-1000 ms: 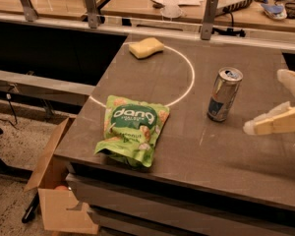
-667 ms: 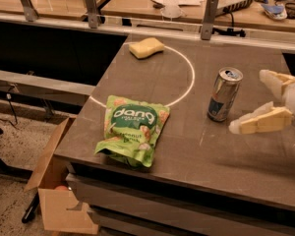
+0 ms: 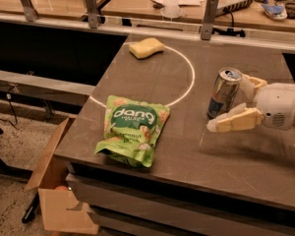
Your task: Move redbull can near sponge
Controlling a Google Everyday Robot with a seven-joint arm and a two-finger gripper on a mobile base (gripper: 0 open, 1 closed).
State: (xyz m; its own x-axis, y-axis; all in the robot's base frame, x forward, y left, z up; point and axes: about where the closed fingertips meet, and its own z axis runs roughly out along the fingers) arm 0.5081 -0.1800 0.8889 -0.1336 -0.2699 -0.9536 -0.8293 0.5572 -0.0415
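The redbull can (image 3: 224, 92) stands upright on the grey table (image 3: 152, 77), right of the middle. My gripper (image 3: 231, 102) comes in from the right edge, open, with one pale finger (image 3: 234, 121) in front of the can and the other behind it; the can sits between them. I cannot tell whether the fingers touch it. The pale yellow sponge (image 3: 146, 47) lies at the table's far side, well away to the upper left of the can.
A green snack bag (image 3: 132, 128) lies near the table's front left. A white circle line (image 3: 186, 65) is drawn on the table. A cardboard box (image 3: 56, 191) sits on the floor at the left. A railing with posts (image 3: 209, 16) runs behind the table.
My gripper has moved left from the right edge, and its fingers now straddle the can. The can, sponge and bag have not moved.
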